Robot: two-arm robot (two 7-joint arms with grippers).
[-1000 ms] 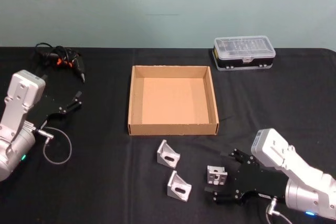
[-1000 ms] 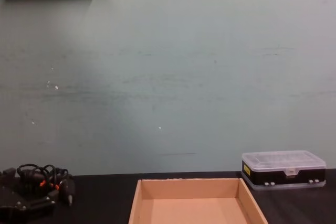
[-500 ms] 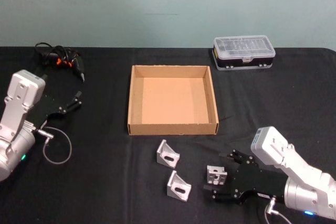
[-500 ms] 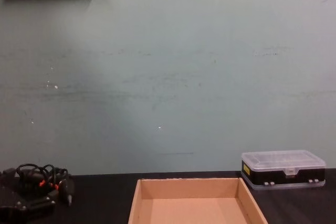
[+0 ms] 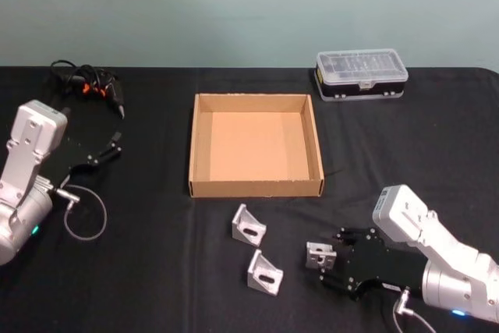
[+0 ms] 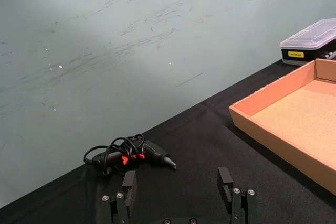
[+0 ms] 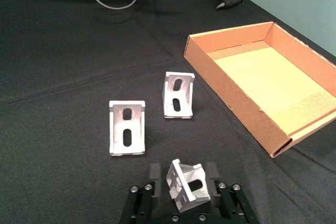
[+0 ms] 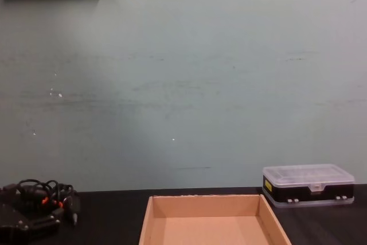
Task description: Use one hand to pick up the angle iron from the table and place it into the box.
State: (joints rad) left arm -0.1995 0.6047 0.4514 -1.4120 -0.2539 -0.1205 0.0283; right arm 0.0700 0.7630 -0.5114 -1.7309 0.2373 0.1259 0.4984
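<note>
Three silver angle irons lie on the black table [image 5: 156, 271] in front of the tan box [image 5: 257, 146]. My right gripper [image 5: 331, 264] has its black fingers closing in on the sides of the rightmost angle iron [image 5: 320, 256]. That piece sits tilted between the fingers in the right wrist view [image 7: 189, 182]. The other two angle irons [image 5: 249, 224] [image 5: 264, 273] rest free to its left. The box [image 7: 262, 82] holds nothing. My left gripper [image 5: 101, 154] stays parked at the table's left side, fingers [image 6: 226, 182] spread apart over bare table.
A clear-lidded plastic case [image 5: 361, 74] stands at the back right. A black tool with tangled cables [image 5: 90, 87] lies at the back left. A thin cable loop [image 5: 84, 216] lies beside the left arm. A wall rises behind the table.
The right gripper's fingers have drawn in from wide open to half open around the rightmost angle iron. The left arm has not moved.
</note>
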